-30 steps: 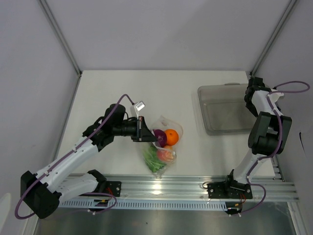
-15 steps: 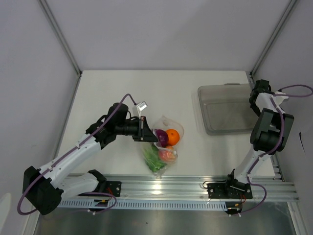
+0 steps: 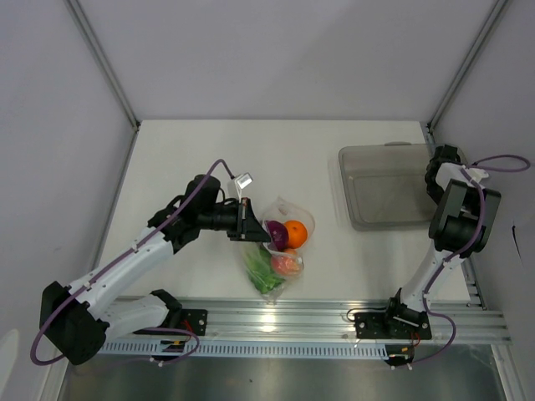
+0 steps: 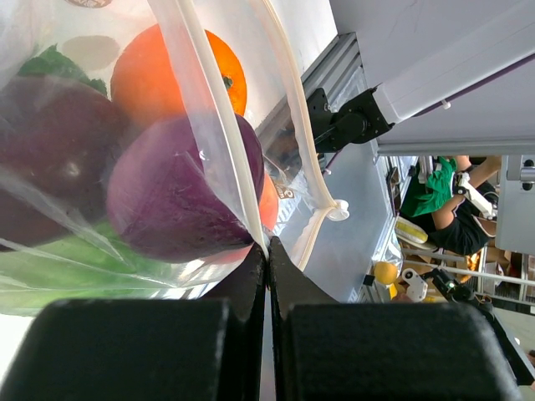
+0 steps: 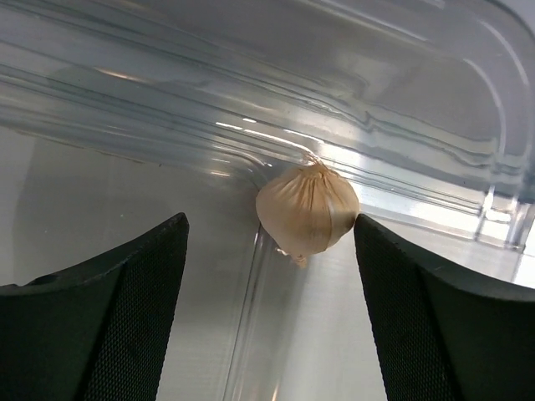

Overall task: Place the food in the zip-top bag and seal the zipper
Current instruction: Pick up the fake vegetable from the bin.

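The zip-top bag [image 3: 282, 246] lies on the table [image 3: 184, 150] near the middle of its front edge, with its mouth turned toward the back right. The left gripper [image 4: 267, 251] is pressed together, pinching the bag's thin plastic at the mouth, right at the end of one zipper [image 4: 209, 109] strip. The second strip curves away from the first, so the mouth gapes. Inside the bag sit the orange [image 3: 294, 233], the dark purple fruit [image 3: 277, 235] beside it, a peach-coloured fruit [image 3: 287, 264] and the green cabbage [image 3: 262, 273] nearest the front edge. The clear tray [image 3: 344, 180] sits by the table's right edge, toward the back corner. The right gripper [image 5: 269, 219] is down inside it with its fingers spread. The small beige piece [image 5: 307, 209] lies between them against the tray's wall, close to one finger and clear of the other.
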`<state>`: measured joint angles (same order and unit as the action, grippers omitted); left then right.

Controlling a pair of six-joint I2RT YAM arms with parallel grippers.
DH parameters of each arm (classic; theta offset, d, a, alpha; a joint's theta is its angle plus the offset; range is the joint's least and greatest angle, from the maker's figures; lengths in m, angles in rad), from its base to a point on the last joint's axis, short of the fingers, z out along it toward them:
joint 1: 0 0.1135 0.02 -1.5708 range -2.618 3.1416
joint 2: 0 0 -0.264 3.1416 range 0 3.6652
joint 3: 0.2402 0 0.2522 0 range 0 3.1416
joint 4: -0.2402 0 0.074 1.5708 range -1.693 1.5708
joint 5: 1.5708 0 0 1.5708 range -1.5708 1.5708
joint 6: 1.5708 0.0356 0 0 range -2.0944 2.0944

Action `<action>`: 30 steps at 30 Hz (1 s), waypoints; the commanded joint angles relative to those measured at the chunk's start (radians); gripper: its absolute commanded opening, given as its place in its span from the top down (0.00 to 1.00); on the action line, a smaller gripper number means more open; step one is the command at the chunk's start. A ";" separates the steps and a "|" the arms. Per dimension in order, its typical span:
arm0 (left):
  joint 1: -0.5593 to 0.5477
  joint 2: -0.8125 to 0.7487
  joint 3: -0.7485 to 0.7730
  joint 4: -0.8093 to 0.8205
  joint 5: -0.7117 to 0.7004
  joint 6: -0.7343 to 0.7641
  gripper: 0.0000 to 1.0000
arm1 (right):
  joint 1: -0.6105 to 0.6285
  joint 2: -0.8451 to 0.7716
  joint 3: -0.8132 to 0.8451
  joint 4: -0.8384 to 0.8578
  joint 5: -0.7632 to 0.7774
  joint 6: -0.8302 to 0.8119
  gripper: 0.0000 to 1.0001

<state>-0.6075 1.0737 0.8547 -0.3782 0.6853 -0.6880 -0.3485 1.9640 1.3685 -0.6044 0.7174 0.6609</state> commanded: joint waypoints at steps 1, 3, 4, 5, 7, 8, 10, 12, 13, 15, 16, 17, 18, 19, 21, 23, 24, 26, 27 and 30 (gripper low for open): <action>0.006 0.000 0.033 0.012 0.020 0.022 0.99 | -0.007 0.021 -0.002 0.003 0.022 0.036 0.19; 0.005 -0.001 0.033 0.012 0.020 0.022 0.99 | -0.007 0.021 0.001 -0.003 0.025 0.042 0.21; 0.006 -0.003 0.032 0.010 0.020 0.024 0.99 | -0.009 0.019 0.000 -0.003 0.028 0.042 0.21; 0.005 -0.004 0.033 0.012 0.019 0.024 0.99 | -0.009 0.019 0.001 -0.005 0.027 0.040 0.21; 0.006 -0.006 0.030 0.009 0.017 0.024 0.99 | -0.012 0.021 0.000 -0.006 0.027 0.043 0.22; 0.005 -0.006 0.029 0.009 0.017 0.024 0.99 | -0.014 0.022 0.001 -0.012 0.024 0.042 0.22; 0.005 -0.004 0.029 0.009 0.019 0.024 0.99 | -0.018 0.030 0.007 -0.020 0.020 0.046 0.23; 0.005 -0.004 0.030 0.009 0.019 0.025 1.00 | -0.020 0.033 0.011 -0.024 0.025 0.046 0.23; 0.005 -0.006 0.029 0.009 0.019 0.025 0.99 | -0.020 0.035 0.012 -0.028 0.027 0.048 0.23; 0.005 -0.008 0.030 0.006 0.017 0.025 0.99 | -0.021 0.039 0.018 -0.034 0.036 0.049 0.23; 0.005 -0.008 0.030 0.005 0.016 0.027 0.99 | -0.021 0.041 0.021 -0.043 0.037 0.049 0.22; 0.005 -0.008 0.029 0.005 0.017 0.027 0.99 | -0.021 0.044 0.029 -0.044 0.039 0.049 0.21; 0.005 -0.006 0.032 0.005 0.017 0.027 0.99 | -0.021 0.047 0.033 -0.054 0.050 0.049 0.20; 0.005 -0.006 0.030 0.005 0.017 0.027 0.99 | -0.021 0.055 0.038 -0.061 0.054 0.054 0.20; 0.005 -0.006 0.032 0.004 0.017 0.027 0.99 | -0.021 0.055 0.041 -0.063 0.057 0.055 0.20; 0.005 -0.003 0.033 0.005 0.017 0.027 0.99 | -0.021 0.055 0.041 -0.063 0.057 0.055 0.20; 0.006 -0.004 0.035 0.004 0.017 0.027 0.99 | -0.021 0.055 0.041 -0.064 0.059 0.055 0.21; 0.006 -0.003 0.035 0.004 0.017 0.027 0.99 | -0.021 0.055 0.041 -0.064 0.059 0.055 0.25; 0.005 -0.004 0.033 0.004 0.017 0.027 0.99 | -0.021 0.055 0.040 -0.063 0.057 0.055 0.30; 0.005 -0.004 0.032 0.002 0.017 0.027 0.99 | -0.021 0.053 0.037 -0.060 0.054 0.057 0.40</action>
<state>-0.6075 1.0737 0.8547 -0.3790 0.6849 -0.6872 -0.3557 2.0033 1.3788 -0.6544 0.7361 0.6857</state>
